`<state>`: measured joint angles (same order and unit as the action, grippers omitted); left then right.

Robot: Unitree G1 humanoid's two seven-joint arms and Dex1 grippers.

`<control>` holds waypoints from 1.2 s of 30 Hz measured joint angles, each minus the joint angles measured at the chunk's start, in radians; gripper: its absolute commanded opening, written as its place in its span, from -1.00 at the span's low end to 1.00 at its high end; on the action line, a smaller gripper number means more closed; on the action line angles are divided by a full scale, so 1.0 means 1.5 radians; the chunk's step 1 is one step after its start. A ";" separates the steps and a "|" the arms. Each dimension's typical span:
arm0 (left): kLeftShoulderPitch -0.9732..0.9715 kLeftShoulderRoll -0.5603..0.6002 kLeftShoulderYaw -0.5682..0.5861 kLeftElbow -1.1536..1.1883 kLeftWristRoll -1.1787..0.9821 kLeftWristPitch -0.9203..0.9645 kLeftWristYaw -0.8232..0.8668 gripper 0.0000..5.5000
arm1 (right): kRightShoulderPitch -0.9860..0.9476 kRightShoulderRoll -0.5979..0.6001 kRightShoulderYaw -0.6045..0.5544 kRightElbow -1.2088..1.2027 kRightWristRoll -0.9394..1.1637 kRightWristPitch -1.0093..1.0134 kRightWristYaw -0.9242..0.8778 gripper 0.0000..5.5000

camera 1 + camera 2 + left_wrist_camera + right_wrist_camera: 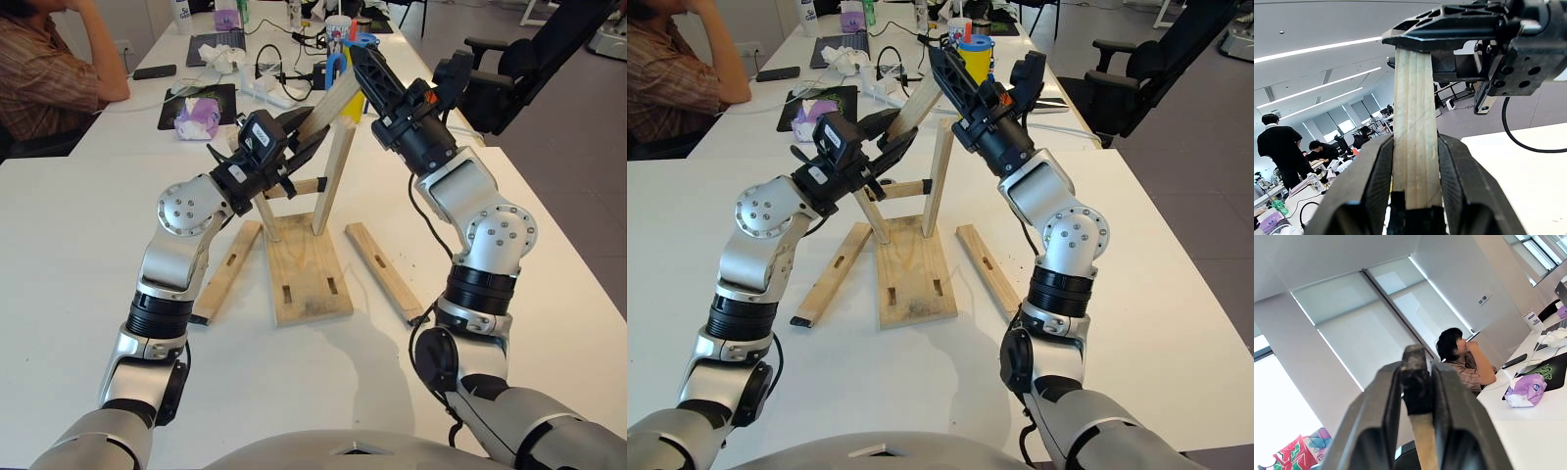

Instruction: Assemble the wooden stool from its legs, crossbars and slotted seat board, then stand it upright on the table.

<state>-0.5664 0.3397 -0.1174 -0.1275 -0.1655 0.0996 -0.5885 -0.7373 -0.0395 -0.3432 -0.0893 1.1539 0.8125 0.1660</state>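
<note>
A pale, straight-grained wooden crossbar hangs tilted above the slotted seat board, which lies flat on the tabletop. The left gripper has its fingers clamped on the crossbar's lower part. The right gripper pinches its upper end.

Overall light: bright and even across the wide white table.
Sources: long white ceiling light strips overhead; tall shaded windows along the wall.
Shadows: soft, pale grey, on the table just beside the flat light-wood slotted seat board.
Glare: one window pane burns out to plain white.
Contrast: the black left claw and black right claw read as dark shapes against bright backgrounds; the pale wooden stool crossbar they grip is evenly lit.
</note>
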 measured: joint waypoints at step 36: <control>0.127 -0.013 0.108 -0.091 -0.123 0.058 0.053 0.30 | 0.376 -0.181 0.078 -0.087 -0.303 -0.097 0.070 -0.83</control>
<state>-0.3760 0.3197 0.0450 -0.2640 -0.3507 0.1863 -0.5097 -0.1734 -0.3106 -0.2256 -0.2195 0.6997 0.6670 0.2712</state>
